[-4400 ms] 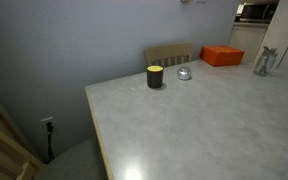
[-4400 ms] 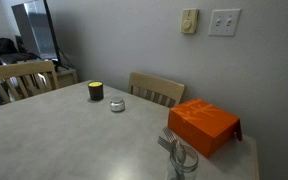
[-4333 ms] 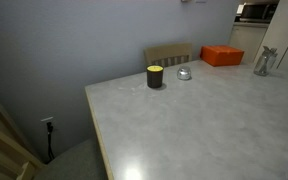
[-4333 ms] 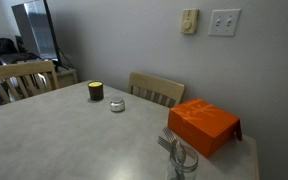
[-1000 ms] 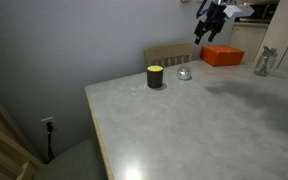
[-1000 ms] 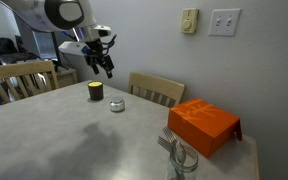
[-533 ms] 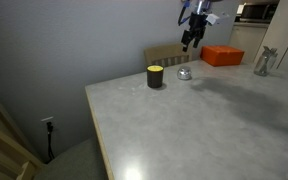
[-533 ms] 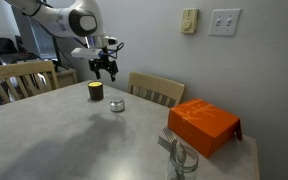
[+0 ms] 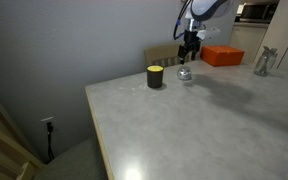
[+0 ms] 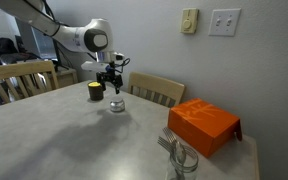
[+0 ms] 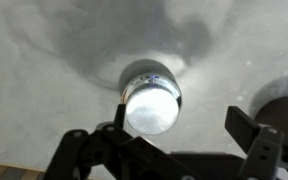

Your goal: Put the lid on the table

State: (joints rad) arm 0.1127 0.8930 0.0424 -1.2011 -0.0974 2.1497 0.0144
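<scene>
Pale marbled glossy table (image 9: 184,130) spreads beneath; my claw (image 9: 189,57) hangs released over the small round silvery jar (image 9: 184,74); approach step, I judge; next, lower and clench.

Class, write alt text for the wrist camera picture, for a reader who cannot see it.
A small, round, shiny jar lies on the pale marbled table, seen from above. The open gripper hangs over it, dark fingers spread either side at the frame's bottom.
</scene>
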